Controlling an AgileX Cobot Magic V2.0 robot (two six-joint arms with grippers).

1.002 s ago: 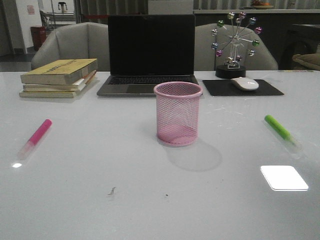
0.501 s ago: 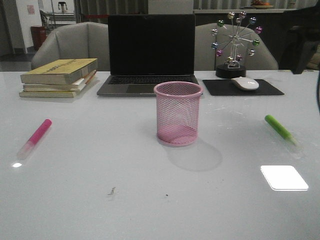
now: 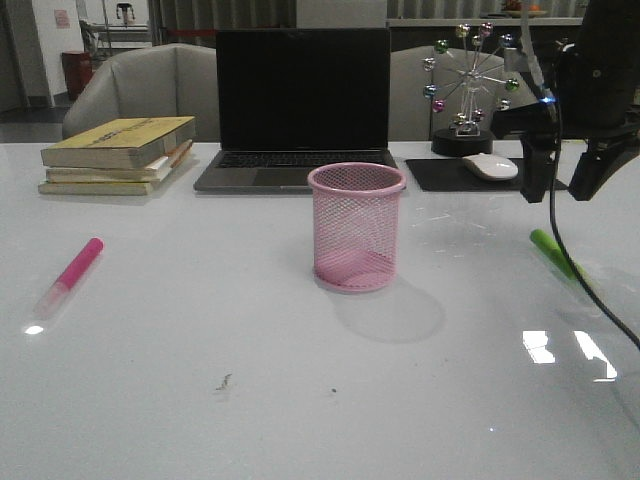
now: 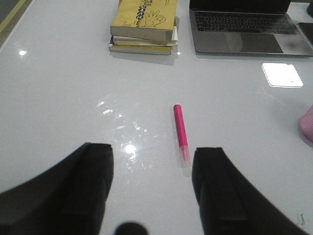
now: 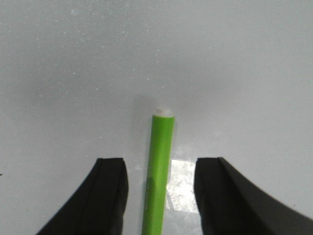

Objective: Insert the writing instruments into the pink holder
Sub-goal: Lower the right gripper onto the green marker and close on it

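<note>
The pink holder [image 3: 356, 227] stands upright and empty at the table's middle, and its edge [image 4: 307, 128] shows in the left wrist view. A hot pink marker [image 3: 70, 275] lies flat at the left, also seen as the pink marker [image 4: 181, 137] in the left wrist view, well away from my open left gripper [image 4: 153, 166]. The green marker [image 3: 556, 254] lies flat at the right. My right gripper [image 3: 561, 178] hovers open above it. In the right wrist view the green marker [image 5: 159, 171] runs between the spread fingers of the right gripper [image 5: 159, 169], untouched.
A laptop [image 3: 300, 105] stands behind the holder, a stack of books [image 3: 118, 155] at the back left, a white mouse [image 3: 489, 166] on a black pad [image 3: 484, 177] and a ball ornament [image 3: 467, 85] at the back right. A cable [image 3: 575, 270] hangs from the right arm.
The right arm has come into the front view from the upper right and now hangs over the green marker. The markers and holder have not moved.
</note>
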